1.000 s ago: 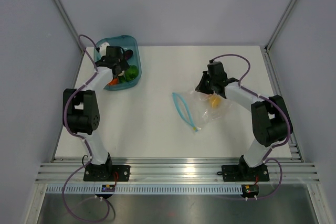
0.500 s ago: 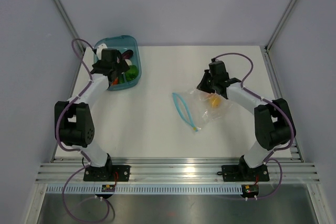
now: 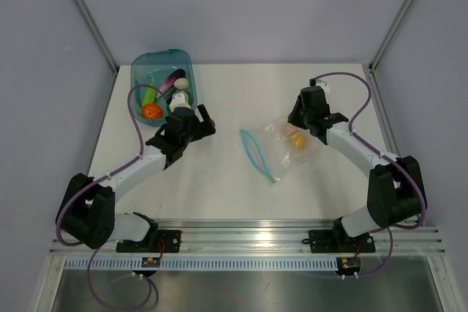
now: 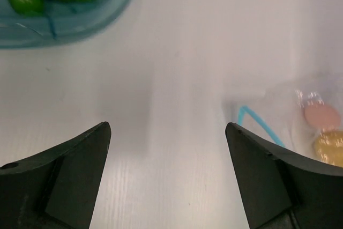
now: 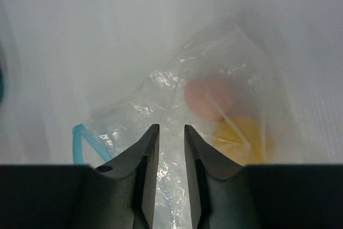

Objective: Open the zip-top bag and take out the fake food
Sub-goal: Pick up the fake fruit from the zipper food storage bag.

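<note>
The bag (image 3: 291, 145) lies loose on the worktop, its teal zip strip (image 3: 255, 153) looped open on the side nearer the left arm. A lemon (image 5: 242, 139) and a pinkish piece (image 5: 209, 98) sit deep inside, at the end away from the strip.

The right hand (image 5: 171, 128) hovers over the bag with jaws only narrowly parted and nothing clamped. The left hand (image 4: 167, 130) is spread wide and empty, beside the bag's mouth.

Nothing pins the bag. Reaching in would likely drag or crumple it, closing the mouth. Jaws could pinch film along with a piece, lifting everything, and the round lemon may squirt free. The tub (image 3: 140, 71), well left of the bag, holds other pieces.
</note>
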Tool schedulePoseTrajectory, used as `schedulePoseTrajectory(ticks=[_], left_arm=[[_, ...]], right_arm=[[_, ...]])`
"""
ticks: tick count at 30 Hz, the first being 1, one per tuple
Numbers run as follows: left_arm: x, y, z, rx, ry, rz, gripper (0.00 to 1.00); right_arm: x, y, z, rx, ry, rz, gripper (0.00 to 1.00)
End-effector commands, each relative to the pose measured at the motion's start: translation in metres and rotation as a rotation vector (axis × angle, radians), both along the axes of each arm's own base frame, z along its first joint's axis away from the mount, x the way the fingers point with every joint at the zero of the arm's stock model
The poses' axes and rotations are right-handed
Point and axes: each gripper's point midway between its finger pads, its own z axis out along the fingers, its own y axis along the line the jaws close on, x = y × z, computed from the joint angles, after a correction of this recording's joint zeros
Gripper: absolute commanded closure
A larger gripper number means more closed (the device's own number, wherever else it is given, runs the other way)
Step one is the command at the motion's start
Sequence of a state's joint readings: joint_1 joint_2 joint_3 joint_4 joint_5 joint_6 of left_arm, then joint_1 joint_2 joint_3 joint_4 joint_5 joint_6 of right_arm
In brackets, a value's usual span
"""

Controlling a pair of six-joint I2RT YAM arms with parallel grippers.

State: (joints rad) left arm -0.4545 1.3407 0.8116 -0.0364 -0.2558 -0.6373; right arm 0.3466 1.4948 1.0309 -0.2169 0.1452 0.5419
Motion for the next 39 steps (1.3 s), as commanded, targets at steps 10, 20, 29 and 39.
schedulePoseTrajectory(ticks=[10,20,29,39], left_arm=[[-0.033,-0.095,0.015,-0.135,-0.174,-0.302,0.09],[-0.05,-0.129,-0.003,-0.07,-0.161,-0.391,0.11],[-0.048,-0.14,-0.024,-0.089,-0.117,-0.406,0.25],[-0.046,-0.174,-0.055,-0.113,-0.003,-0.51,0.4]], right_arm=[[-0.008,-0.054,0.012,-0.155,-0.077,-0.162,0.27],[-0.012,-0.071,0.016,-0.221,-0.1,-0.205,0.28],[-0.008,-0.062,-0.002,-0.217,-0.051,-0.159,0.38],[-0.005,-0.058,-0.013,-0.214,-0.014,-0.143,0.43]])
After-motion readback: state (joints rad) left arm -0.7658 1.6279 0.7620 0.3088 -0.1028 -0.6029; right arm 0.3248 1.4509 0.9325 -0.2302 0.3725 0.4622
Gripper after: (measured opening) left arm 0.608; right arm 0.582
